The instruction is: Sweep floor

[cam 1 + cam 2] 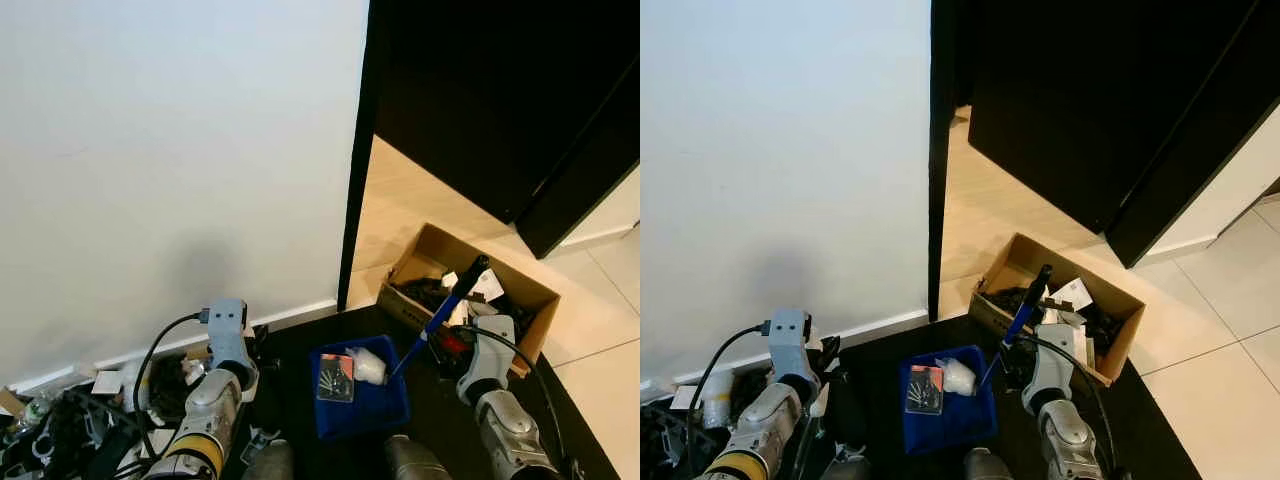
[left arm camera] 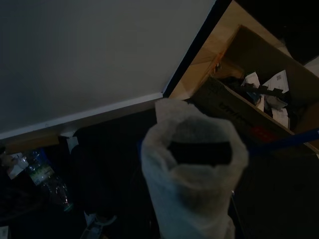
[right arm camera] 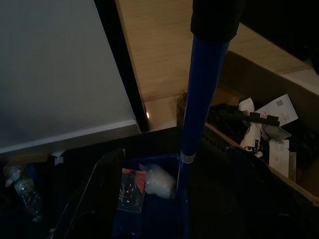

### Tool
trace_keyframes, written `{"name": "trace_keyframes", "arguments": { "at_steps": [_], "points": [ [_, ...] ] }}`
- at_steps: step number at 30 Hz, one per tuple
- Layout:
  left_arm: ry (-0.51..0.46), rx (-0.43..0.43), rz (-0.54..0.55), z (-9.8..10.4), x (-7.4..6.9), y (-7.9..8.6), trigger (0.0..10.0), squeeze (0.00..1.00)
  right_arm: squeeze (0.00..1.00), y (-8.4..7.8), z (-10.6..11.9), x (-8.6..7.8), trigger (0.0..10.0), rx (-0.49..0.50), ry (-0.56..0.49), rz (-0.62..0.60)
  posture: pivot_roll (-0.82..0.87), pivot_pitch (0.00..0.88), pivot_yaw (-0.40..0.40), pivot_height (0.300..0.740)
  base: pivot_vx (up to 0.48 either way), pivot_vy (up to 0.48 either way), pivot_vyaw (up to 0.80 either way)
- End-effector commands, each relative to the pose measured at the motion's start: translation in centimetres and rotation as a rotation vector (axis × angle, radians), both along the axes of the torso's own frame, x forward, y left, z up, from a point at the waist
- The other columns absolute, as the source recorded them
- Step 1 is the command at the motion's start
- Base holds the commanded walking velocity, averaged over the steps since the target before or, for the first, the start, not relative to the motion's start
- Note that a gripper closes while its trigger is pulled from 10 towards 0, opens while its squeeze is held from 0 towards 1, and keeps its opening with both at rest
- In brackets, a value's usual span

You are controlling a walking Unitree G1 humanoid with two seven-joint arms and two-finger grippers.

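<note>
While both silver arms bend up over the dark mat, the right gripper [image 1: 455, 340] has its jaws closed on the blue broom handle [image 1: 437, 318].
Nearest, the blue plastic dustpan [image 1: 360, 405] holds a white crumpled wad [image 1: 368, 368] and a small printed packet [image 1: 336, 377], its writing unreadable. The left gripper [image 2: 192, 184] is wrapped in a white fuzzy sleeve beside the dustpan. Beyond it stands an open cardboard box [image 1: 425, 255] of papers.

Left end effector [image 2: 192, 199] hidden in white wrap; dustpan [image 3: 149, 214] in full view
</note>
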State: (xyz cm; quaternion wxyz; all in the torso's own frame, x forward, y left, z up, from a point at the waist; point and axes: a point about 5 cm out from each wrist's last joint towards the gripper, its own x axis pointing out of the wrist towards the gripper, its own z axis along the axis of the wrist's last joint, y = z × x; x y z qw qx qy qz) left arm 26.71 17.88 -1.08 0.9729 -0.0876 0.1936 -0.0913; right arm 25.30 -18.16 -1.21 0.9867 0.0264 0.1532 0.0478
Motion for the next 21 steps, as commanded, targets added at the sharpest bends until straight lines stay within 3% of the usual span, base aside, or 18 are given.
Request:
{"name": "trace_keyframes", "arguments": {
  "at_steps": [1,21],
  "points": [
    [0.037,-0.005,0.002,-0.74,-0.68,-0.13,10.0,0.0,0.0,-0.31,-0.51,-0.49,10.0,0.001,0.028,-0.016,0.02,0.17,-0.014,0.74,0.0,0.0,0.0],
    [0.041,-0.006,0.001,-0.8,-0.69,-0.26,10.0,0.0,0.0,-0.43,-0.62,-0.51,10.0,0.001,0.039,-0.018,0.02,0.154,-0.016,0.74,0.0,0.0,0.0]
  ]
}}
